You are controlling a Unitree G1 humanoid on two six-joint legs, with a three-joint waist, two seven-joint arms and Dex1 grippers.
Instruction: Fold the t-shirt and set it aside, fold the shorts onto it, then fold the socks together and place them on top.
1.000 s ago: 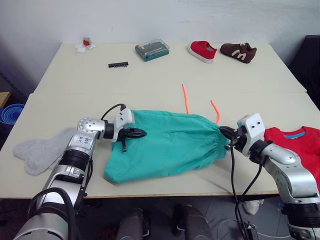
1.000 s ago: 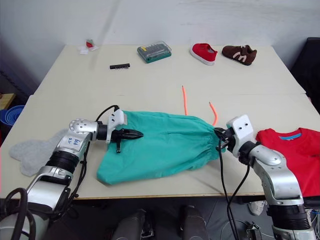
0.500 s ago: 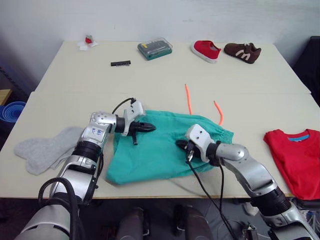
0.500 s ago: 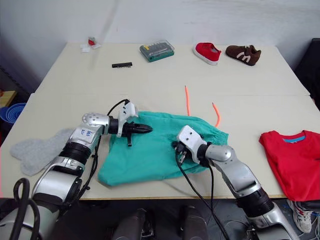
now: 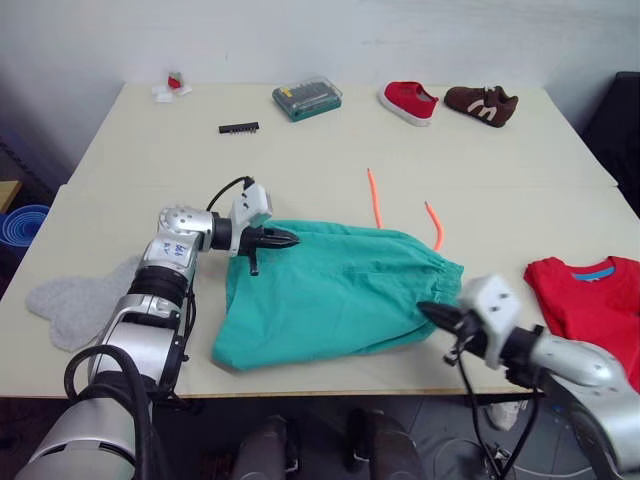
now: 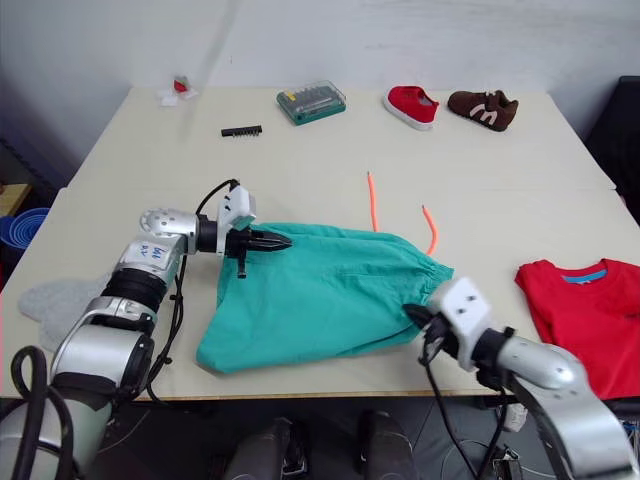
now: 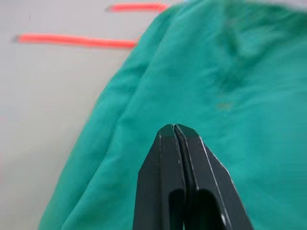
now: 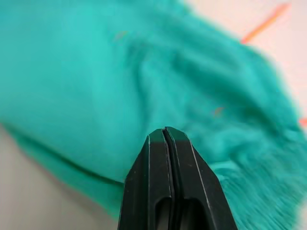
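While both sets of jaws are pressed shut on nothing, the left gripper (image 5: 285,239) hovers at the teal shorts' (image 5: 335,292) far left corner, the right gripper (image 5: 432,314) near the gathered waistband. Red t-shirt (image 5: 590,305) lies right, grey socks (image 5: 68,298) left on the desk (image 5: 300,150).

Head stereo pair looks forward and down from above the near table (image 5: 320,130) edge, taking in the whole top, both arms and the back wall; the two eyes share nearly the same scene. Each wrist cam sits close behind its fingers, aimed along them at the shorts (image 5: 330,290), which both wrist views share with the head pair.
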